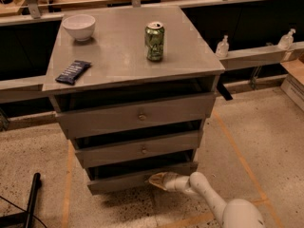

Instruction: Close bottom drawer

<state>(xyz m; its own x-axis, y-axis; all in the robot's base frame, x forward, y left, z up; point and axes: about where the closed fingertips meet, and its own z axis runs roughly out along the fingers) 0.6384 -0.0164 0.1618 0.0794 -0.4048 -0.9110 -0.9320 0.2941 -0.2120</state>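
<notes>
Low at the foot of the bench (118, 56), a grey cabinet with three drawers, the gripper (159, 179) sits at floor level right up against the front of the bottom drawer (118, 182), a little right of its middle. Its tan tip looks to be touching the slim front panel. Whether the jaws are released or clenched I cannot tell from where I stand. The white arm (209, 198) runs back from it to the lower right, ending in a rounded white joint at the edge of view.

The bottom drawer stands pulled out a little, with a dark gap showing above its front. The middle drawer (141, 149) and the top drawer (137, 117) are out a little as well, each with a small round knob at the centre of its front.

On the bench top a white bowl (79, 26) stands at the far left corner, a green can (155, 42) stands upright right of centre, and a dark blue packet (73, 72) lies flat near the left front edge. All three are well apart from one another.

The floor is speckled, with orange tape lines (237, 151) on it. A black bar (32, 201) lies at the lower left. Behind the cabinet, on a grey ledge (256, 55) to the right, stand two small clear bottles (222, 46) (286, 39).
</notes>
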